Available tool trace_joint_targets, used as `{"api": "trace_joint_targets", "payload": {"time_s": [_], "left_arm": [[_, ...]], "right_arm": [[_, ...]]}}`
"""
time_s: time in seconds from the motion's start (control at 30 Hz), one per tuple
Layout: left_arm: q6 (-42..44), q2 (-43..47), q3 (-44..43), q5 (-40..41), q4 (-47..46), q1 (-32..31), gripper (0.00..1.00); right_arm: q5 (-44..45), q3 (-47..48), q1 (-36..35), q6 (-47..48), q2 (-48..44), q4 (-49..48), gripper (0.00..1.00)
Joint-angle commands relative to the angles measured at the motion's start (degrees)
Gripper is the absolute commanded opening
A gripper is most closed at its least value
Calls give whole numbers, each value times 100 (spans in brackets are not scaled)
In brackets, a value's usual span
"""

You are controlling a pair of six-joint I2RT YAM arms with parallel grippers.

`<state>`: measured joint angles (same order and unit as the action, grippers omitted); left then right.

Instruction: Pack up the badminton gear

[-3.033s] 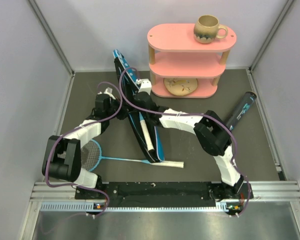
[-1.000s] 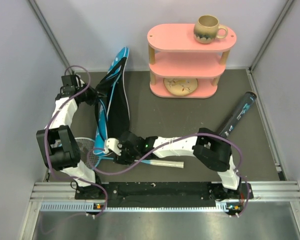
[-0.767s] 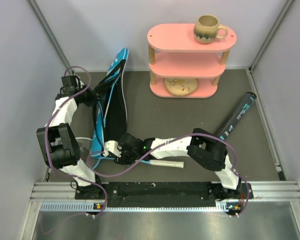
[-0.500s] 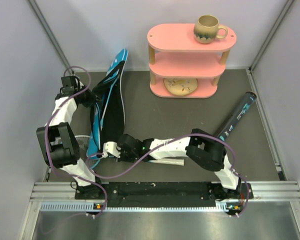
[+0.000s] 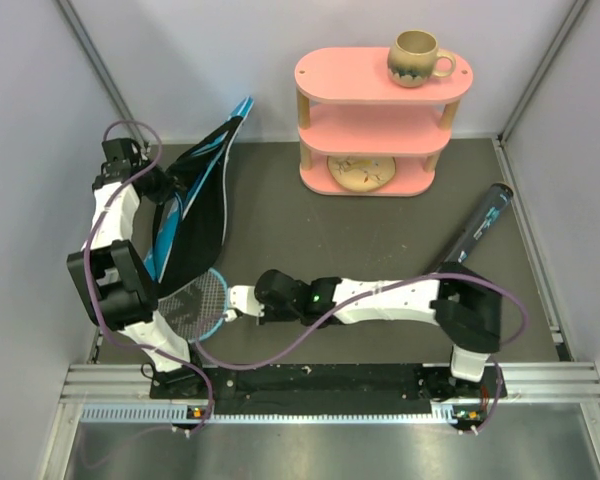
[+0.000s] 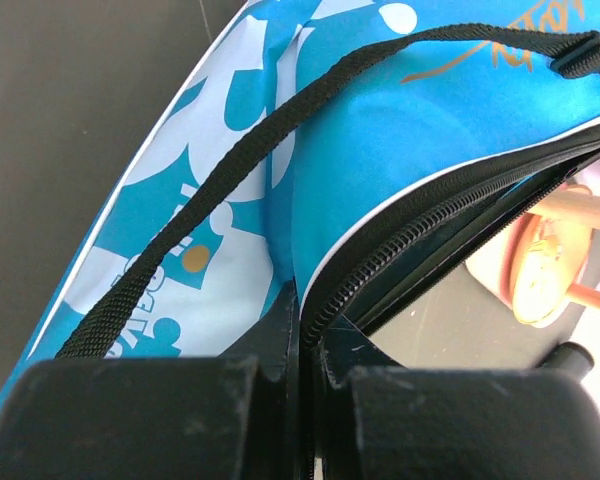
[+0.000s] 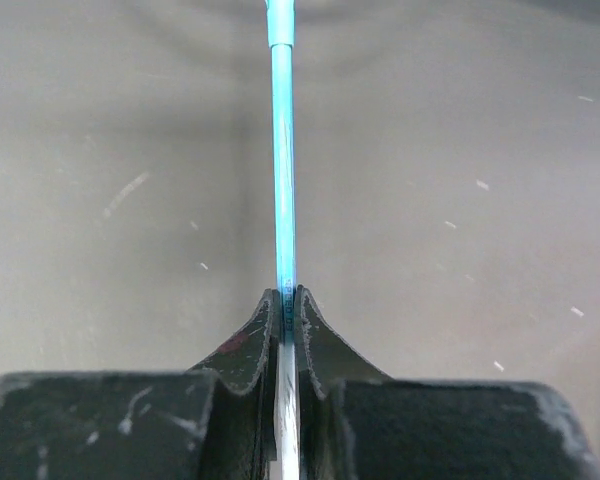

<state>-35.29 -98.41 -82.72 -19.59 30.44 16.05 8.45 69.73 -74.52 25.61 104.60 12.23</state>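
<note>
The blue racket cover (image 5: 202,190) stands on edge at the left, its zip mouth gaping; in the left wrist view the cover (image 6: 380,130) fills the frame. My left gripper (image 5: 155,190) (image 6: 305,315) is shut on its zip edge. A light-blue racket lies low on the floor, its strung head (image 5: 195,305) at the cover's near end. My right gripper (image 5: 232,301) (image 7: 285,300) is shut on the racket's thin shaft (image 7: 282,150); the handle is hidden under my right arm. The long black tube (image 5: 477,228) lies at the right.
A pink three-tier shelf (image 5: 380,110) stands at the back with a beige mug (image 5: 417,56) on top and a round patterned piece (image 5: 361,170) on its lowest tier. My right arm stretches low across the floor's front.
My right gripper has shut on the racket shaft. My left arm has pulled the cover's top edge left, swinging its mouth wider.
</note>
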Motion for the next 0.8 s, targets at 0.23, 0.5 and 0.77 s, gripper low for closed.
{"api": "trace_joint_targets", "payload": {"time_s": [0.23,0.5,0.77], "left_arm": [[-505,33,-447,-431,-1426,196,0],[-646,41,-368,-458,-1532,381,0],[-1164,471,493,-835,-1963,372,0]], "right_arm": [[1597,-1074,139,-600,-2293,755,0],[1635,-1691,824,-1531,-3051,553,0],[1053,-726,1379,-3419,-1093,-177,0]]}}
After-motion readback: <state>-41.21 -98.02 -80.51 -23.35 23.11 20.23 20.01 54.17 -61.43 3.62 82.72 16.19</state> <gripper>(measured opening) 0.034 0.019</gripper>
